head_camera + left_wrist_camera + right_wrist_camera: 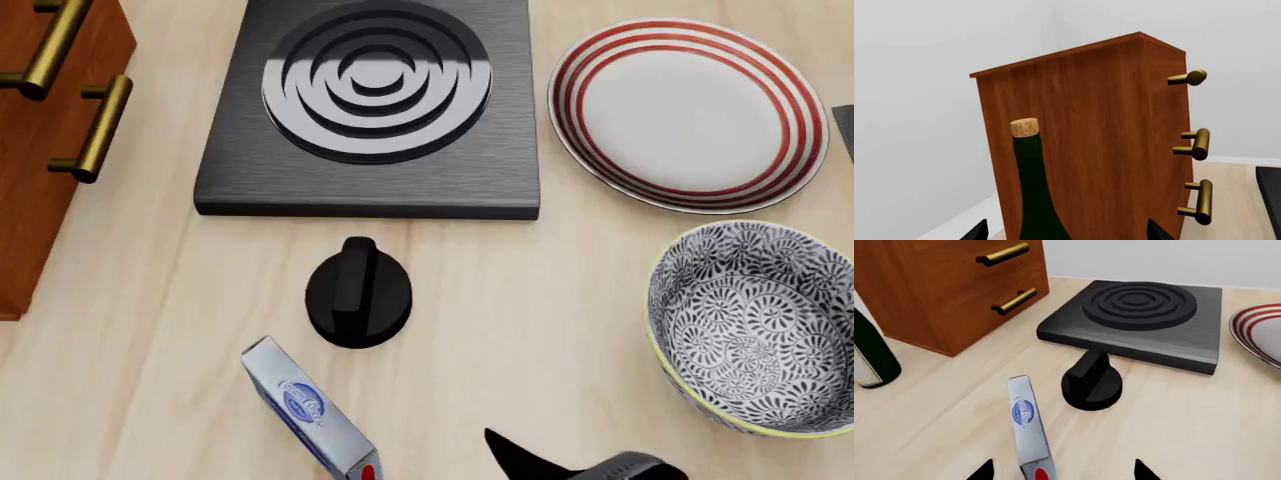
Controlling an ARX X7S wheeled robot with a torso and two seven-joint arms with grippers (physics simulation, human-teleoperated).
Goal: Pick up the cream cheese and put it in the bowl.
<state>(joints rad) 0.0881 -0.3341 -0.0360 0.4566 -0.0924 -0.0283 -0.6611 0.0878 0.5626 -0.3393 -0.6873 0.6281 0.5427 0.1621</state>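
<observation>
So we're at the start: the cream cheese (310, 412) lies on the near table, just beside the black knob (358, 291), ungrasped. The bowl (755, 325), one only, sits empty at right. Our right gripper (1064, 471) hovers to the right of the box, jaws apart. The left gripper (1067, 231) is spread too, facing one bottle (1034, 185) and one cabinet (1094, 125). One plate (687, 110), one burner (376, 100).

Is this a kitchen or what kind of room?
Probably a kitchen counter, in a simulation: there's a black stove burner, a red-ringed plate and a patterned bowl on a light wooden countertop.
</observation>
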